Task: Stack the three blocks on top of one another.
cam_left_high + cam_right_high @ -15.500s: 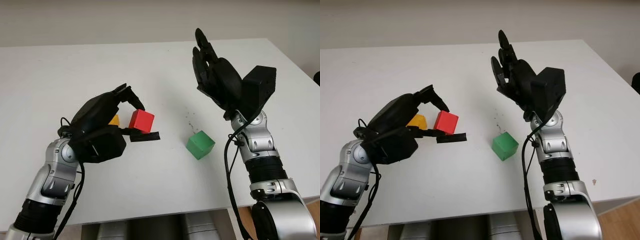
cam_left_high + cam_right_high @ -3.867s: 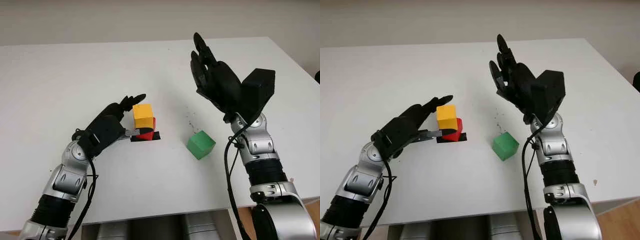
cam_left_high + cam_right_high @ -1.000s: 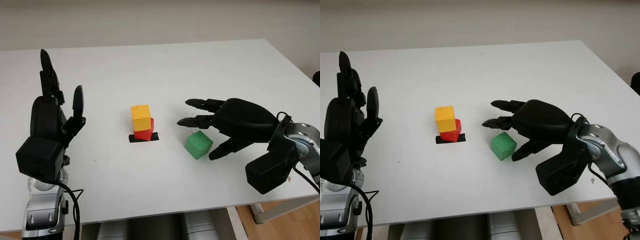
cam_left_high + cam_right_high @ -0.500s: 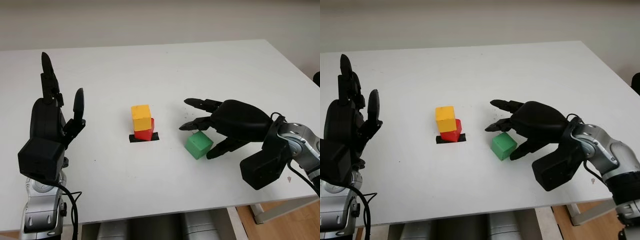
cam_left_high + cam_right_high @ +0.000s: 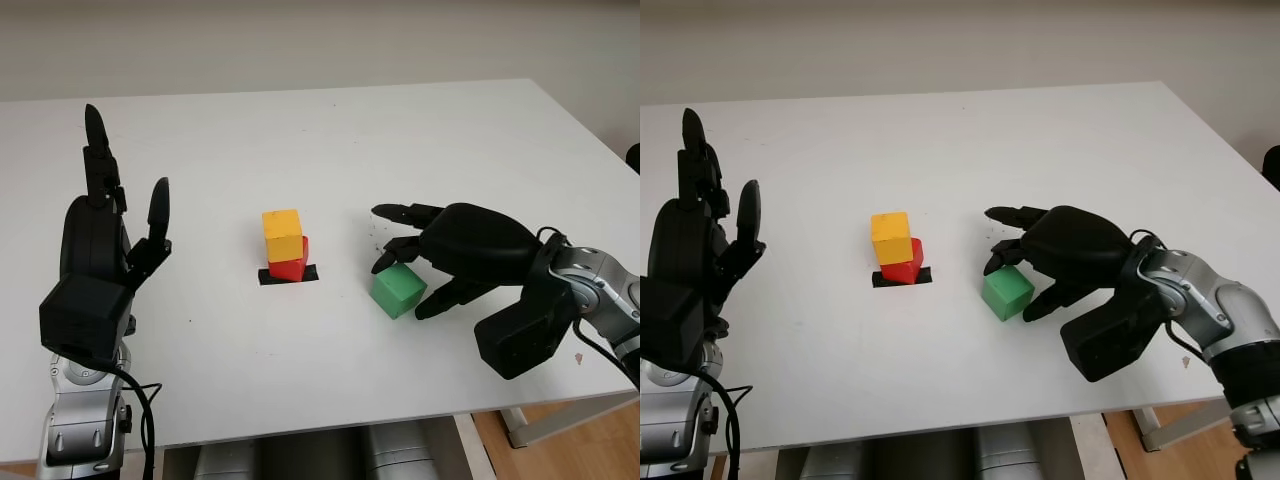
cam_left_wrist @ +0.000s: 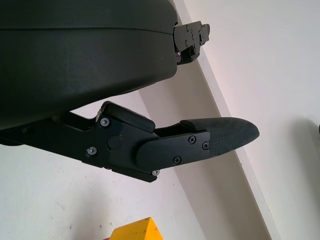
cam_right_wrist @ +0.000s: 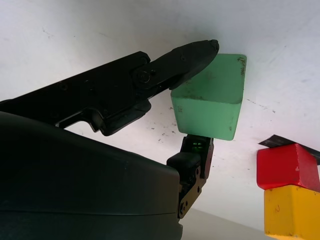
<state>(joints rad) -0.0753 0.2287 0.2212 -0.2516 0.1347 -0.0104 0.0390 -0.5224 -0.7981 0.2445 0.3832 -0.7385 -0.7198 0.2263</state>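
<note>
White counter is seen carrying, from left to right, the open left hand raised upright above its near-left part, the yellow block stacked on the red block at centre, and the green block, touched on two sides by the right hand's fingers.

The right hand had its black fingers around the green block. One fingertip touched one side of the block, and another finger pressed the far side. Past the fingers, well apart from the green block, the red block touched the yellow block on the white table.
</note>
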